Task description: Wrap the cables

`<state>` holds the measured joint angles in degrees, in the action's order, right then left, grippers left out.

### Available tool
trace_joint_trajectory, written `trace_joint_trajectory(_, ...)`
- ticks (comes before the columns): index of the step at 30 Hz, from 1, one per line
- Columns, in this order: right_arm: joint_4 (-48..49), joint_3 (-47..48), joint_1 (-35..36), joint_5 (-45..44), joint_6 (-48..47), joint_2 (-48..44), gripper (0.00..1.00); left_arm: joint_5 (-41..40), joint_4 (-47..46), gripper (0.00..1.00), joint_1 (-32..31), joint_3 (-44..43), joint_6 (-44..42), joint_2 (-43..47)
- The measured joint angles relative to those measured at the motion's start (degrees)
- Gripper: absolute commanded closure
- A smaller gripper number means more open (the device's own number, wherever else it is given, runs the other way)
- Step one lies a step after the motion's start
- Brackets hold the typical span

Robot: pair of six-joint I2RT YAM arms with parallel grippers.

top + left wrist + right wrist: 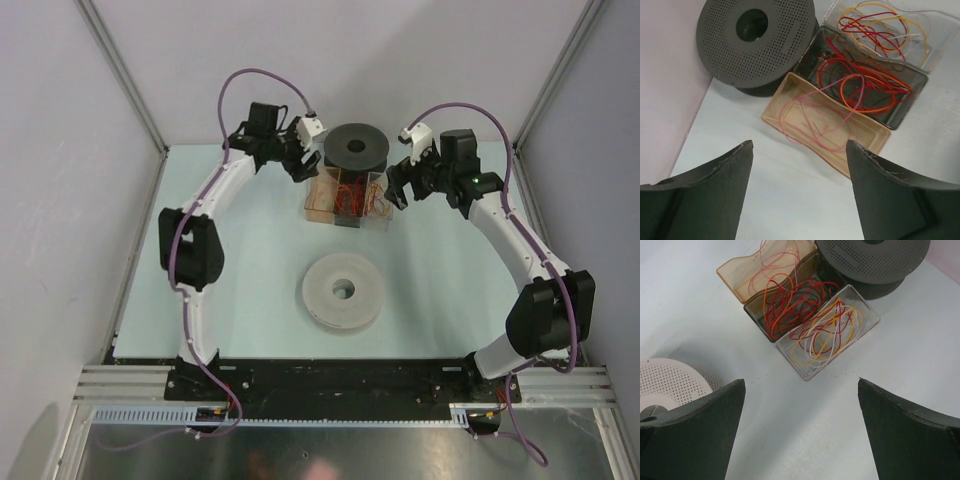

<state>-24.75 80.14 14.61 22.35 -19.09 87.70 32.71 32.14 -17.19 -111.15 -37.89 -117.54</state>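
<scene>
From above: three small rectangular trays side by side at the far middle of the pale blue-green desk [250, 300], namely an amber plastic tray [315, 205], a smoky dark tray [347, 224] and a clear tray [380, 222], all holding thin looping cables [350, 200]. Just behind them, a dark grey perforated spool [357, 150]; well nearer, a white perforated spool [342, 292] lying flat. Left gripper [297, 167] just left of the trays, right gripper [397, 190] just right, neither touching them. From the left wrist: fingers spread wide with nothing between, bare desk below; pale pink loops in the amber tray, one strand reaching into the dark tray among red and orange ones; yellow, red and white loops in the clear tray. From the right wrist: fingers likewise wide apart and empty, clear tray nearest, white spool at lower left.
</scene>
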Motion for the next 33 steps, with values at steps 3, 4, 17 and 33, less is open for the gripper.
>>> trace_joint_trajectory(3,-0.42,0.0,-0.63,0.63,0.7,0.22,0.01,1.05,0.0,0.27,-0.57,-3.96,-2.69,-5.09)
trace_joint_trajectory(4,-0.46,0.0,-0.92,0.92,0.92,0.22,0.01,1.05,0.09,0.28,-0.92,-5.33,-3.72,-6.8)
trace_joint_trajectory(17,-2.1,0.02,-4.02,3.91,1.36,0.22,0.01,-2.69,0.07,0.44,-4.04,-11.34,-7.67,-20.28)
trace_joint_trajectory(33,-4.52,0.02,-5.09,5.7,2.19,0.22,0.01,-5.53,0.7,1.0,-4.07,-11.98,-4.79,-16.72)
